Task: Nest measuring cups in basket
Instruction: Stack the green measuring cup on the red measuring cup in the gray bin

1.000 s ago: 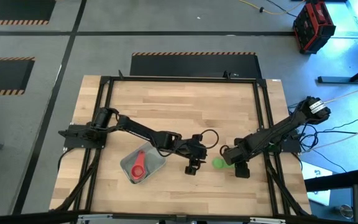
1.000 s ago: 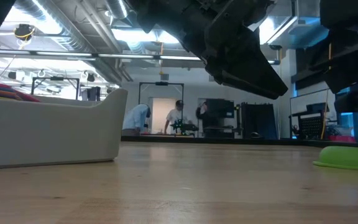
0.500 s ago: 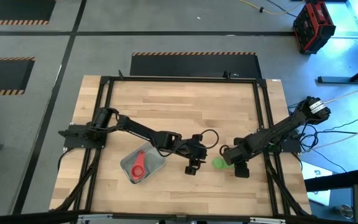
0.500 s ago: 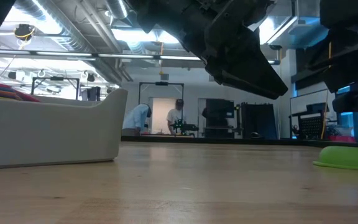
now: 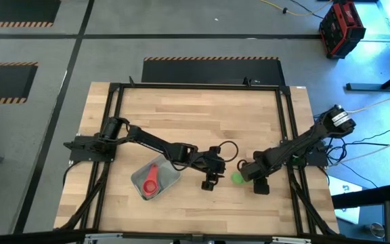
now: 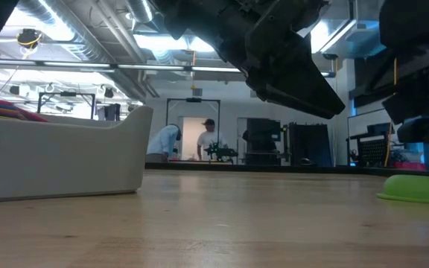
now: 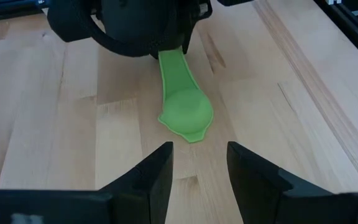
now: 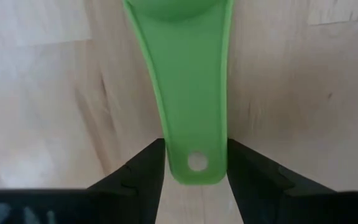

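- Straddling the green cup's point(image 8: 188, 74) handle end: right fingers point(image 8: 143, 168) stand narrowly apart, one on each side, not visibly clamped.
- Cup lies upside down on the tabletop point(image 5: 195, 122), well right of the basket point(image 5: 156, 180); its long axis runs straight into the right gripper point(image 5: 248, 171), bowl pointing toward the left arm.
- Left gripper point(image 7: 199, 163) partly open, empty, just short of the bowl.
- Basket holds stacked cups point(image 5: 150, 181), red on top.

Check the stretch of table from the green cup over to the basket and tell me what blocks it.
The left pincer hangs open between the green cup and the basket, facing the cup. The right pincer straddles the cup's handle. No loose object is seen on the table between them.
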`<act>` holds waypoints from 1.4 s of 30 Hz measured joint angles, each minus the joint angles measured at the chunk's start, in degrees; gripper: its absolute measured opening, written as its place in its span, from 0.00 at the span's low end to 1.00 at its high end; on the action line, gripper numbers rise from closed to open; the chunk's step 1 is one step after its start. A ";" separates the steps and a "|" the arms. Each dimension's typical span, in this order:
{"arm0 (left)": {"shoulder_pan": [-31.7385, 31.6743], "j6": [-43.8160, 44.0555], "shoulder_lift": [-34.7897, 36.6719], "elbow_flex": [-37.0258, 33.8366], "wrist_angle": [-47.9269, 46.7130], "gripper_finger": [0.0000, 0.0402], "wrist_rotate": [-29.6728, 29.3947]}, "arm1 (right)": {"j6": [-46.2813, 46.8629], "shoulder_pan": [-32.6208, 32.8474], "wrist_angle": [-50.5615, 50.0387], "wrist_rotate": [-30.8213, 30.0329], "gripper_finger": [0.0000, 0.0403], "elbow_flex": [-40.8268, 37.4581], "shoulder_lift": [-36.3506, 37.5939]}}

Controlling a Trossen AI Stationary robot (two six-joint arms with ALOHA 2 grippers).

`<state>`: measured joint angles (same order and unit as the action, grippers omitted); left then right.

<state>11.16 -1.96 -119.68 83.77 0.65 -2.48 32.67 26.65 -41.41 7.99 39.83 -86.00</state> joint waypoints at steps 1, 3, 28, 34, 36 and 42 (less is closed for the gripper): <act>0.01 0.00 0.00 0.00 0.01 0.36 0.00 | 0.00 0.00 -0.03 0.01 0.43 0.09 -0.40; -0.01 0.00 0.00 0.00 0.02 0.36 0.01 | -0.01 -0.02 -0.11 0.04 0.43 0.22 -0.97; 0.01 -0.11 0.00 0.00 0.02 0.36 0.00 | -1.36 -0.02 -0.19 0.00 0.34 -0.02 -1.33; -0.01 -0.15 0.33 -0.02 -0.13 0.36 0.01 | -1.40 0.02 -0.57 -0.92 0.34 0.64 -1.43; -0.01 -0.23 0.54 -0.02 -0.13 0.36 0.00 | -1.45 0.08 -1.18 -1.73 0.34 1.38 -1.58; -0.03 -1.86 4.21 -0.12 -5.76 0.36 0.02 | -2.27 -0.02 -0.02 -6.71 0.34 3.64 -1.65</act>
<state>11.14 -3.81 -115.47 83.64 -5.11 -2.46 30.40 26.64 -41.43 1.27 43.47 -87.66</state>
